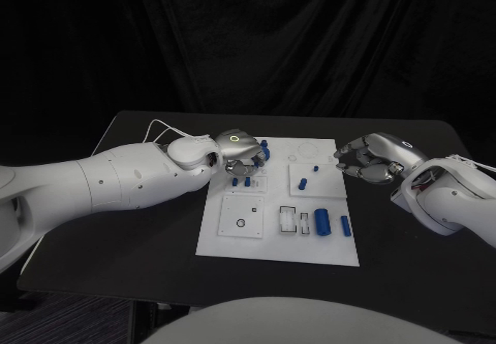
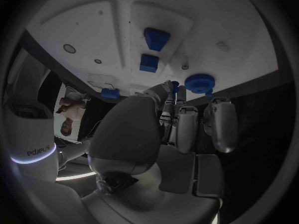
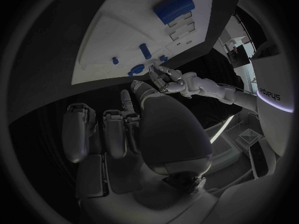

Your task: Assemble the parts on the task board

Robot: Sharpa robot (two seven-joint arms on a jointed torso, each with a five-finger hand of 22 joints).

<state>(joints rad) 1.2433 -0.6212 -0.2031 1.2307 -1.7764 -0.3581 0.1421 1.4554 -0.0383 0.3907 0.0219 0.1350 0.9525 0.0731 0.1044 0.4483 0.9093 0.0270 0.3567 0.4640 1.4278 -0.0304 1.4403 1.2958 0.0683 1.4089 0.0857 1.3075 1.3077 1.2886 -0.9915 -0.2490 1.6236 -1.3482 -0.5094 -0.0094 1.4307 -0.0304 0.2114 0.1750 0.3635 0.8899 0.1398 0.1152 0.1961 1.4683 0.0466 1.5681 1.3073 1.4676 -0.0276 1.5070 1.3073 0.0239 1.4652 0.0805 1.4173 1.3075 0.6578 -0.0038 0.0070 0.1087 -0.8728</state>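
Currently on my screens, itemised:

1. Task board [image 1: 238,240]: white plate, mid black table [image 1: 135,236], long side running away from the robot.

2. Left hand [image 1: 240,152]: over the board's far left corner, fingers [image 2: 187,127] curled downward close together. A thin blue peg [image 2: 175,87] shows at the fingertips in the left wrist view; I cannot tell whether it is pinched or merely stands beside them.

3. Right hand [image 1: 370,159]: just off the board's far right edge, above bare table, fingers [image 3: 79,129] curled inward with nothing seen in them.

4. Blue parts on the board: a round knob-like piece [image 2: 199,82] near the left fingertips; two small pegs [image 1: 241,182] standing just below the left hand; a short upright block [image 1: 302,183] and a small peg [image 1: 316,169] on the raised panel at far right; a large cylinder [image 1: 322,221] lying on its side at near right, with a smaller piece [image 1: 343,226] just beside it.

5. Other board features: a dark ring [image 1: 242,223] on the near left panel; two rectangular slots [image 1: 287,219] between that panel and the cylinder.

6. Obstructions: the left hand covers the board's far left corner in the head view.

7. White cable [image 1: 160,129]: looped at the left wrist.
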